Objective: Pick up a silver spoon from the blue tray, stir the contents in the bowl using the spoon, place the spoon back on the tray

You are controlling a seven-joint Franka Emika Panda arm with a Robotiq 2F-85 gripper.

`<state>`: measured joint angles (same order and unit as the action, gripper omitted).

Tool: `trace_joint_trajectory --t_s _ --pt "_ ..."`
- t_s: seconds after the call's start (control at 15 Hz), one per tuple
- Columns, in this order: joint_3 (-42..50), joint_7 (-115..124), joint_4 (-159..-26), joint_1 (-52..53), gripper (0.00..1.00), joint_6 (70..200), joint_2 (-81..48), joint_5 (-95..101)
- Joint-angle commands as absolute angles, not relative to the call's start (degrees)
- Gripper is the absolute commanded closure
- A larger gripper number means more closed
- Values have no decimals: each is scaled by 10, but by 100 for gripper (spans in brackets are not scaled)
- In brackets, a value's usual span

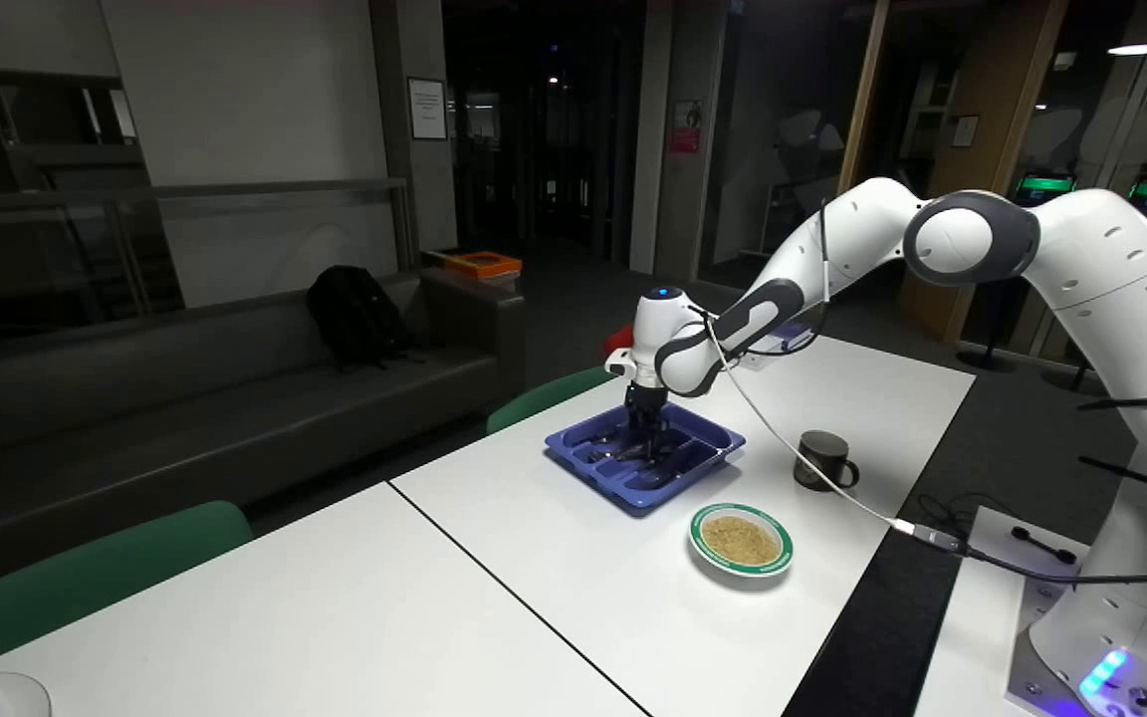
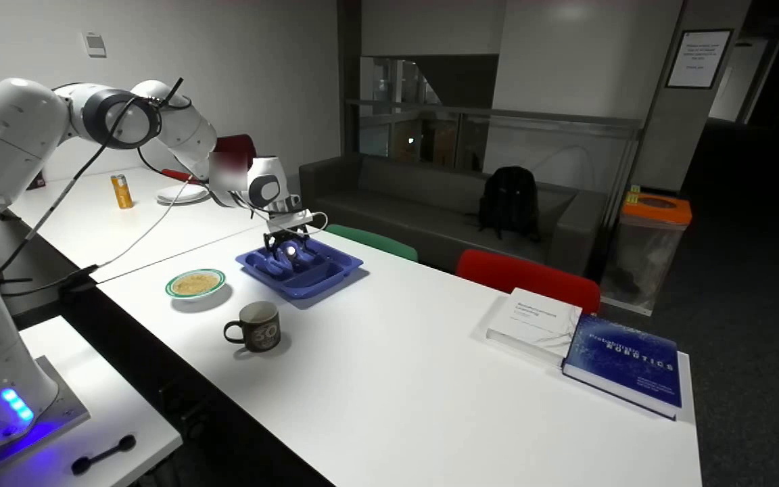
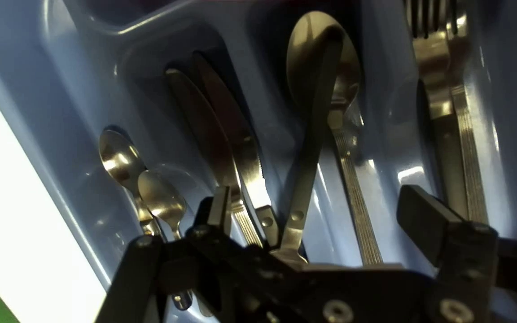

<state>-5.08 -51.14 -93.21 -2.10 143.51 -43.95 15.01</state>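
Nearest my wrist camera, the end effector (image 3: 316,204) is spread wide, gripping nothing. I see in the blue tray (image 3: 65,130), left to right, small spoons (image 3: 121,157), knives (image 3: 247,154), a large silver spoon (image 3: 347,157) crossed by another handle (image 3: 314,134), and forks (image 3: 440,105). Right of the tray, in an exterior view, the bench (image 1: 384,597) carries the bowl (image 1: 753,572) with its contents (image 1: 739,541), then the mug (image 1: 825,450).

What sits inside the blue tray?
The blue tray holds two small spoons, two knives, forks, and at least one larger spoon crossed by another utensil, whose head is mostly hidden behind the gripper, so its kind cannot be told.
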Motion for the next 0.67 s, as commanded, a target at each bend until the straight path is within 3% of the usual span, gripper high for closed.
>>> trace_joint_trajectory --t_s 0.0,0.6 --pt "-71 -537 -896 -40 0 1410 -464 123" --pt "-61 -527 -855 -30 0 1390 -502 129"
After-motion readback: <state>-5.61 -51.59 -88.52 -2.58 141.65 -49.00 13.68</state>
